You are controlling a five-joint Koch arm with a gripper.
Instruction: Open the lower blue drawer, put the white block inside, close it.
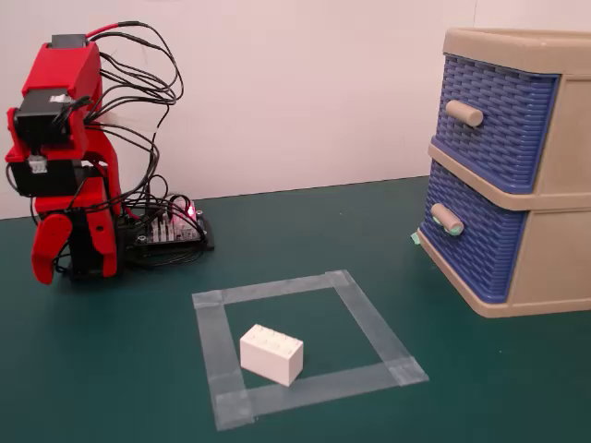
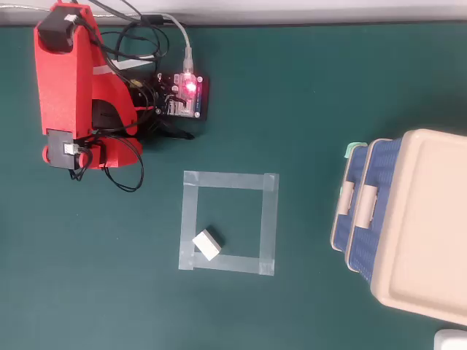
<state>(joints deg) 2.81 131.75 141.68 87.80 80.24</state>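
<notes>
Arm (image 1: 65, 157): folded, far left | jaws: gap hidden, nothing held | block (image 1: 271, 353): near-left corner of tape square (image 1: 365, 314) | lower drawer (image 1: 471, 242): shut, right | counter (image 1: 305, 221): green.

Lower blue drawer (image 1: 476, 242): shut, woven-texture front, teal-tipped beige peg handle. White block (image 1: 271, 353): studded brick, lying flat, well apart from the drawer.

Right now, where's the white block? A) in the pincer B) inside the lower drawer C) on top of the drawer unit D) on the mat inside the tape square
D: the block sits on the mat within the tape square, near its corner, in both views; both drawers are shut and the arm is folded back, away from it.
</notes>
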